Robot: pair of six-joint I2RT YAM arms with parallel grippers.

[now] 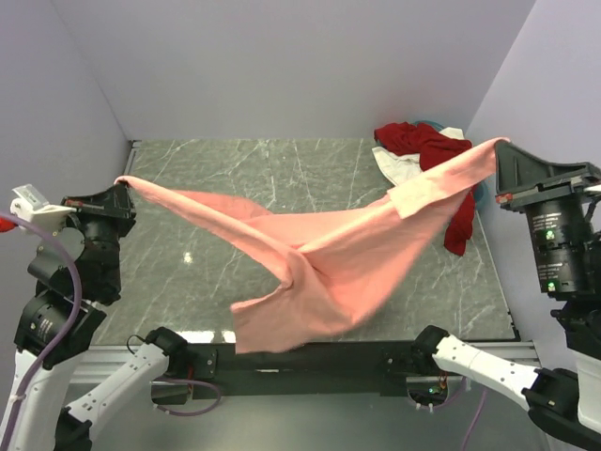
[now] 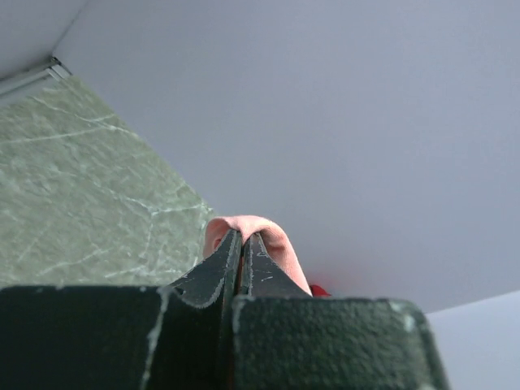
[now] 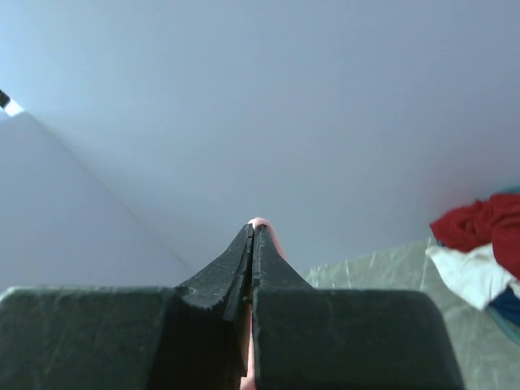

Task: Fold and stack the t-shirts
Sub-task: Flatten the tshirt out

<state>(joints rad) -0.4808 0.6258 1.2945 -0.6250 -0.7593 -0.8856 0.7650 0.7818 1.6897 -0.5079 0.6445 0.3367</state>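
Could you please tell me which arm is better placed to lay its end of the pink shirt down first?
Probably the left. Both grippers are shut on the salmon-pink shirt, but the left gripper holds its corner by bare table, while the right gripper hangs beside the pile of other shirts.

Salmon-pink t-shirt [image 1: 319,263] stretched aloft, sagging mid-span; dark red shirt [image 1: 441,150], white shirt [image 1: 399,167] crumpled, far right corner.

Robot lab test cell. Plain lavender partition walls [image 1: 282,66] boxed in marble-patterned table [image 1: 235,188] at 9, 12 and 3 o'clock. Left arm [image 1: 80,258] stood at 8 o'clock, right arm [image 1: 559,244] at 4 o'clock. Black mounting rail [image 1: 300,359] ran along 6 o'clock edge. Purple cable [image 1: 75,287] hung loose at 8 o'clock.
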